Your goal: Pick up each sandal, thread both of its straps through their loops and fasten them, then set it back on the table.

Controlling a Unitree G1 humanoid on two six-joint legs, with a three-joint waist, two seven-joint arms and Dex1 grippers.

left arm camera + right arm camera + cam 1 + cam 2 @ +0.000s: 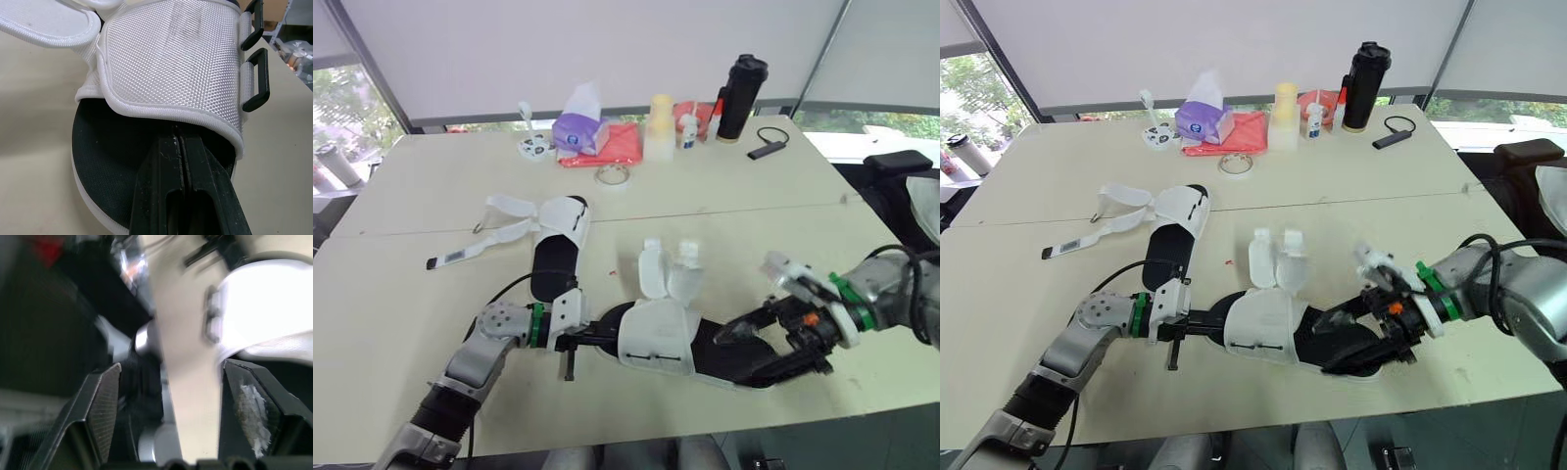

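The task looks barely begun, since neither sandal has a strap fastened. The near sandal [656,338] lies close to the front edge of the table [754,196], about midway along it and between the two arms, and it seems to rest on the surface rather than being lifted, though I cannot be sure. Its two white straps [668,272] stand loose, flopped toward the far edge, and the black loops [257,81] on the side of its woven upper are empty. The left claw [178,139] is pressed together, with its tips on the black footbed just under the hem of the upper at one end of the sandal; nothing is visibly caught between the fingers. The right claw [168,367] is spread wide at the other end of the same sandal, over the open footbed, gripping nothing. The far sandal [558,240] lies nearer the left edge, its near end right beside the left claw, with its long straps [504,220] splayed out toward that edge and unthreaded. By my reading, everything remains to be done: lift the near sandal, thread and fasten both straps, set it down, then repeat with the far one
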